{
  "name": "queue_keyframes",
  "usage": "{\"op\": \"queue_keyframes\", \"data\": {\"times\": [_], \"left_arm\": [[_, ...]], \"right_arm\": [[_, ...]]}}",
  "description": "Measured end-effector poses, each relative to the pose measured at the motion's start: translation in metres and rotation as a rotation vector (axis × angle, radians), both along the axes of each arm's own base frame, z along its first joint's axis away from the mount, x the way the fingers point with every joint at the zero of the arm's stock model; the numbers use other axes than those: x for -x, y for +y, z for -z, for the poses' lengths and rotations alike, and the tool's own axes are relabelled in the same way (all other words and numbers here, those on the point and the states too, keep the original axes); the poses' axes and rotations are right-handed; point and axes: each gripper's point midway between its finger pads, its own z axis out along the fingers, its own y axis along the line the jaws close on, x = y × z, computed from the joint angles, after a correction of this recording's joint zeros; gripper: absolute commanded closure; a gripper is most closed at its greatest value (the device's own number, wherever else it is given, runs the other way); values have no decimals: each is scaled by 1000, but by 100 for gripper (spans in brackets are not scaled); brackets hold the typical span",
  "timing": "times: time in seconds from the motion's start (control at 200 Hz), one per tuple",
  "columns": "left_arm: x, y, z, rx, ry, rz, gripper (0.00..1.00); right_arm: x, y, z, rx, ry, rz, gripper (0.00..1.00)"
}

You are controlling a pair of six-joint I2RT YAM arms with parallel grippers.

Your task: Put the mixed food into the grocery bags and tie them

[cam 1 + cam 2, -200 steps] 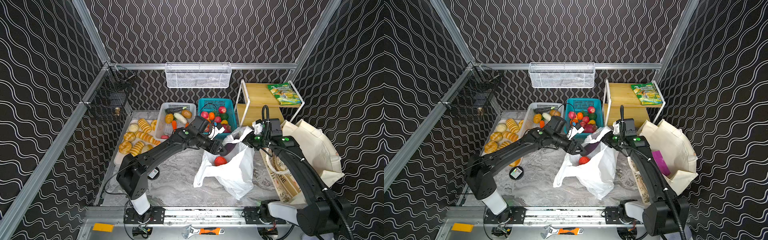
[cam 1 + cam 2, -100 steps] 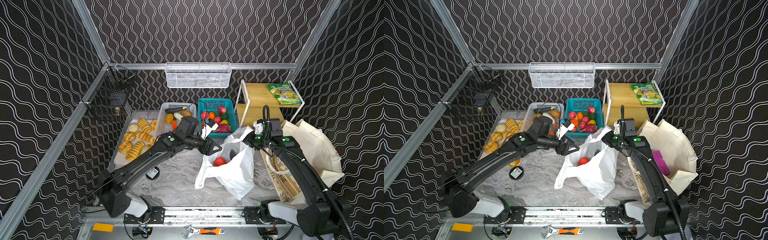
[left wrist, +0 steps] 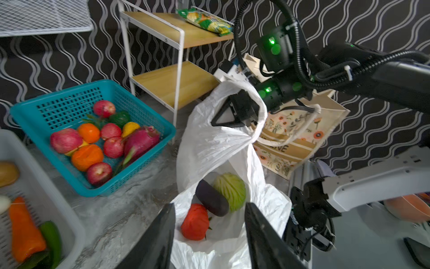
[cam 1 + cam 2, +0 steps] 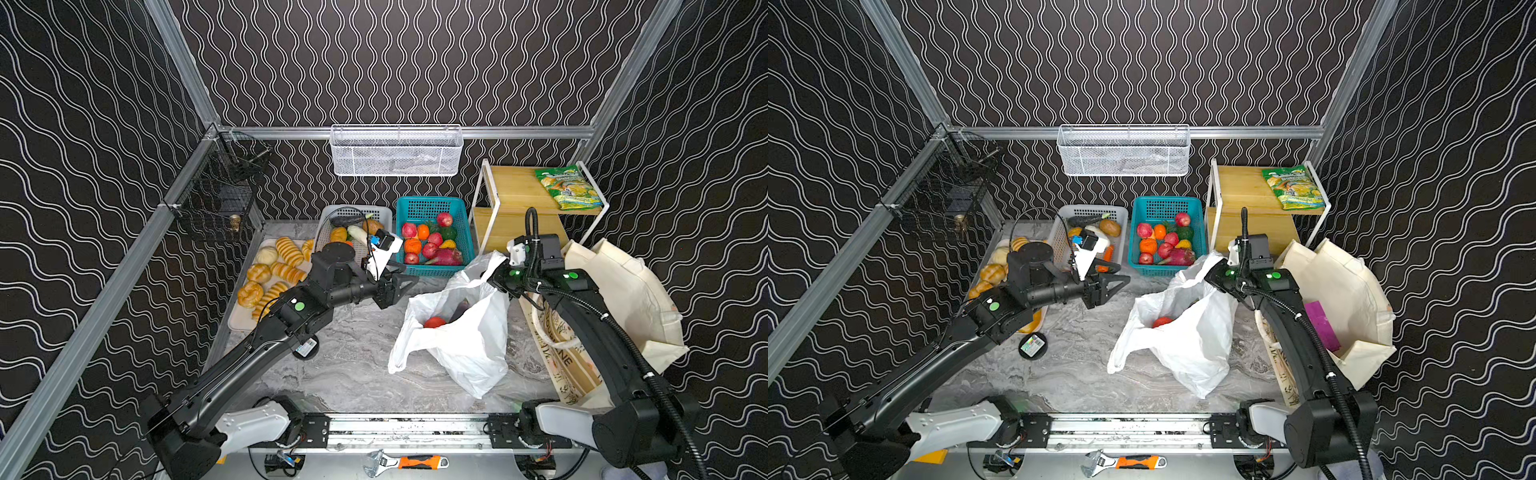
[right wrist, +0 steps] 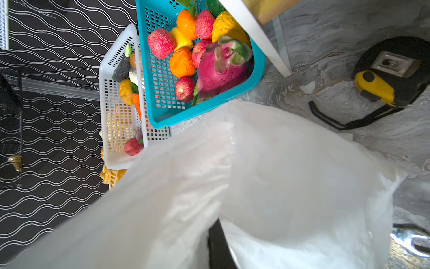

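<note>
The white plastic grocery bag (image 4: 465, 345) (image 4: 1192, 349) stands mid-table with its mouth held up. Inside it lie a red tomato (image 3: 195, 221) (image 4: 434, 322), a purple aubergine (image 3: 211, 198) and a green cabbage (image 3: 232, 188). My right gripper (image 4: 494, 274) (image 4: 1214, 276) (image 3: 235, 114) is shut on the bag's upper rim; the plastic (image 5: 279, 174) fills the right wrist view. My left gripper (image 4: 399, 286) (image 4: 1113, 286) (image 3: 209, 235) hovers left of the bag mouth, open and empty. The cream canvas tote (image 4: 623, 291) (image 4: 1350, 282) sits at the right with a purple packet (image 4: 1320, 320) inside.
A teal basket (image 4: 432, 203) of fruit and a white basket (image 4: 353, 210) of vegetables stand at the back, a bread tray (image 4: 241, 320) at the left. A wooden shelf (image 4: 515, 187) carries a green snack packet (image 4: 567, 193). A small dark round thing (image 4: 1033, 345) lies under the left arm.
My left gripper has drawn back leftward from the bag mouth, and its jaws have narrowed a little. The right gripper and the bag have stayed put.
</note>
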Motion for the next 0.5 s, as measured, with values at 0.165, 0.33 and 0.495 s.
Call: {"op": "queue_keyframes", "data": {"times": [0.165,0.33,0.495], "left_arm": [[-43,39,12,-25,44,-216,58],[-92,81,49,-75,212,-408,50],[-124,107,99,-156,394,-510,41]], "right_arm": [[1,-1,1,-1,4,6,100],[3,-1,-3,-4,-10,7,100],[5,-1,-8,-7,-23,6,100]]}}
